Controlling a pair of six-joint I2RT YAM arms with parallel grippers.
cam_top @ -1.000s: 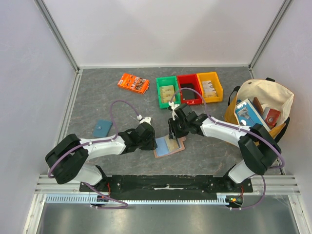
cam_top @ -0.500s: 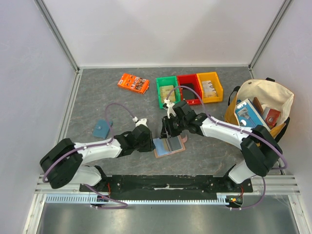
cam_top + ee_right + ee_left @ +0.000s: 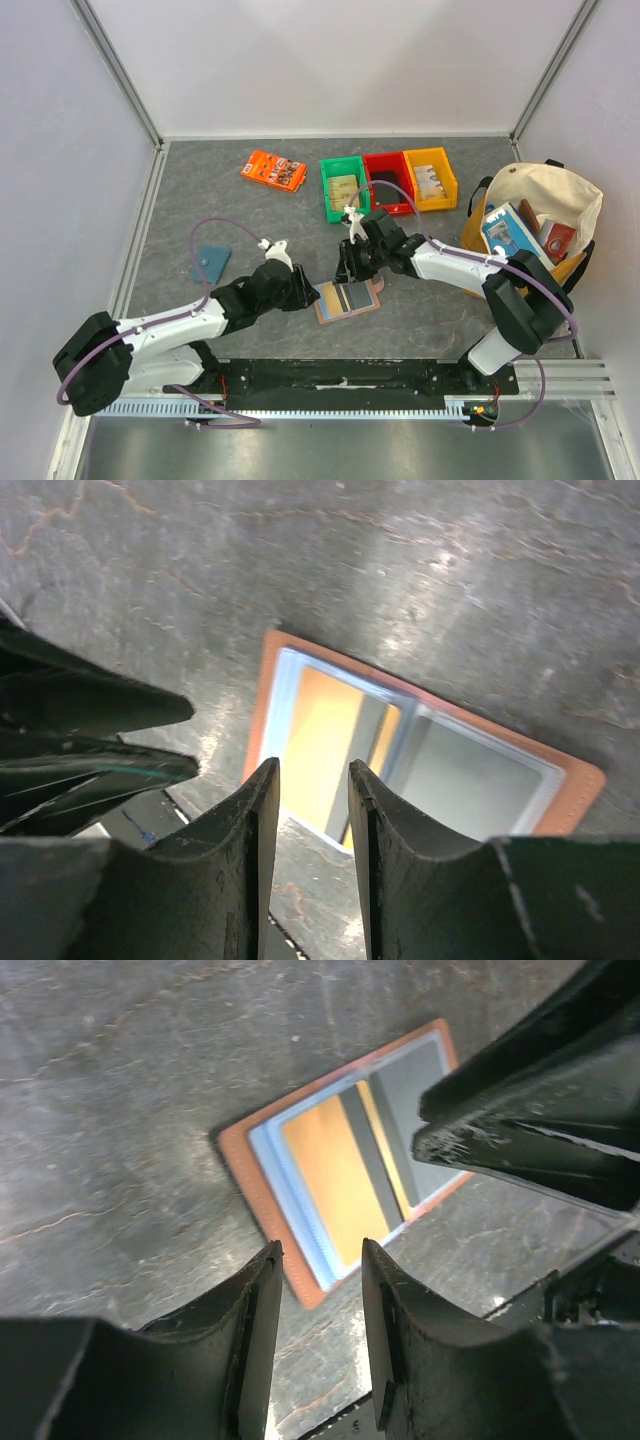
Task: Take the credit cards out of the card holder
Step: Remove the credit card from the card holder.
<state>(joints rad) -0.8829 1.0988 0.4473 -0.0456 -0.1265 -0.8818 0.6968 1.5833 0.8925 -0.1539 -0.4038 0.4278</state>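
Note:
The tan card holder (image 3: 349,299) lies open and flat on the grey table, its light blue lining showing. A yellow-orange credit card (image 3: 335,1175) with a dark stripe sits in its left half. A grey card (image 3: 420,1090) sits in the other half. My left gripper (image 3: 310,293) hovers at the holder's left edge, open and empty (image 3: 320,1260). My right gripper (image 3: 347,272) hangs just above the holder's far edge, open with nothing between its fingers (image 3: 312,775). In the right wrist view the holder (image 3: 420,740) lies below the jaws.
A teal pouch (image 3: 209,263) lies to the left. An orange packet (image 3: 273,171) and green (image 3: 343,187), red (image 3: 388,182) and yellow (image 3: 431,179) bins stand at the back. A cream tote bag (image 3: 535,225) full of items sits at the right.
The left arm has swung down toward the near edge and its gripper has risen slightly at the holder's left edge, jaws a little wider. The holder now lies fully open. The right gripper barely moved.

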